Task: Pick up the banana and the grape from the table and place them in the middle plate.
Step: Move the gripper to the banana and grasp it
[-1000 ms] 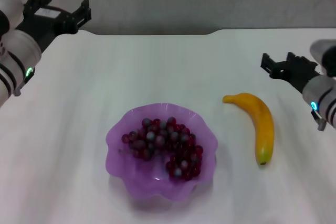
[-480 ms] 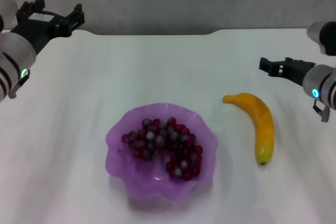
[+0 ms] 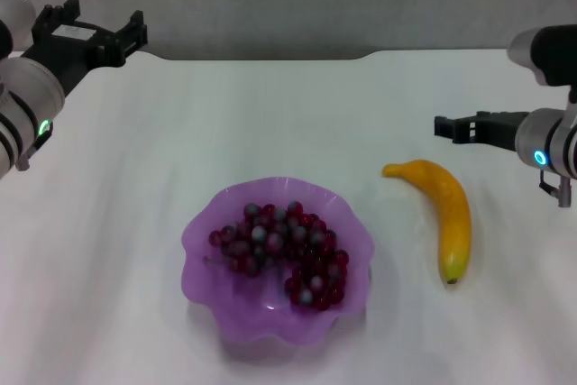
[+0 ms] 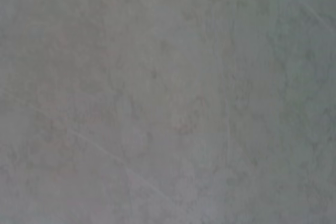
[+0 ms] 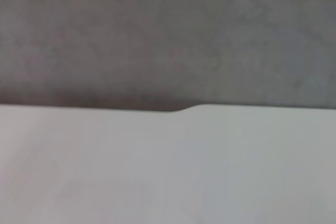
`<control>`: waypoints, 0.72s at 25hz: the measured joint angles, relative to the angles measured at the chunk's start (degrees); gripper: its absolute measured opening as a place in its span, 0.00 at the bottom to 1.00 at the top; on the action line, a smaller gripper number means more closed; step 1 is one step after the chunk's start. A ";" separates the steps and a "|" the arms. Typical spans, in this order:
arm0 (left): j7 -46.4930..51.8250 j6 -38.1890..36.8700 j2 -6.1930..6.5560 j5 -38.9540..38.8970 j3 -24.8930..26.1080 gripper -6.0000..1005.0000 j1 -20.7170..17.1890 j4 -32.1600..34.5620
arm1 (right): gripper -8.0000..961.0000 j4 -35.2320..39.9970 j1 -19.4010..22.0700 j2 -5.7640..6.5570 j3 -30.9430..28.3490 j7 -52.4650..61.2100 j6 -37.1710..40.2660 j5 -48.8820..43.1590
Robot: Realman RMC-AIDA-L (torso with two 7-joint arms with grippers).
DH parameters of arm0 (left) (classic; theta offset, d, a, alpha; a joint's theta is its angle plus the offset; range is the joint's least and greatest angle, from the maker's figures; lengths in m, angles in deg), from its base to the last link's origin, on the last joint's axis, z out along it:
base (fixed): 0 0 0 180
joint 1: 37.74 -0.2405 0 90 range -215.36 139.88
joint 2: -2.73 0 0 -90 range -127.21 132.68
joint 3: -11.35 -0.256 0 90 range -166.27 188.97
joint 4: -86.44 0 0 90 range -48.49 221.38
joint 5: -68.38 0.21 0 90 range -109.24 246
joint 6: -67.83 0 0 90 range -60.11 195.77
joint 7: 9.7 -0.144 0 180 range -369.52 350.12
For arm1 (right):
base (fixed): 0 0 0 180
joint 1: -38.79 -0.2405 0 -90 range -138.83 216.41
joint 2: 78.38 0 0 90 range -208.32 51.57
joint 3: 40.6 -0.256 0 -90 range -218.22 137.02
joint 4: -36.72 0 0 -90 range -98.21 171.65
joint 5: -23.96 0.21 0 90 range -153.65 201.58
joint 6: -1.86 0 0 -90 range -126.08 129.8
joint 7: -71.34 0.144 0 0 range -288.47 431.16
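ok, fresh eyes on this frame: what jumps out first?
The purple middle plate near the table's front centre, with the grape bunch already lying in it. Next, the yellow banana on the white table to the plate's right, with the right gripper just beyond it; the left gripper sits at the far left corner.

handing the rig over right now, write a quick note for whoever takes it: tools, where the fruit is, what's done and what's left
Left tool: open, empty, held at the far left corner of the table, away from the work.
Right tool: above the table just beyond the banana's stem end, open, holding nothing.
The grape: in the middle plate. Done.
The banana: lying on the table to the right of the plate, untouched, greenish tip toward the robot.
Left to do: pick up the banana, probably with the right tool, and set it in the plate beside the grapes.
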 joint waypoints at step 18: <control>-0.16 0.00 -0.01 0.28 0.02 0.88 0.04 -0.13 | 0.72 9.44 7.26 -0.15 -1.67 -0.80 -7.99 -0.09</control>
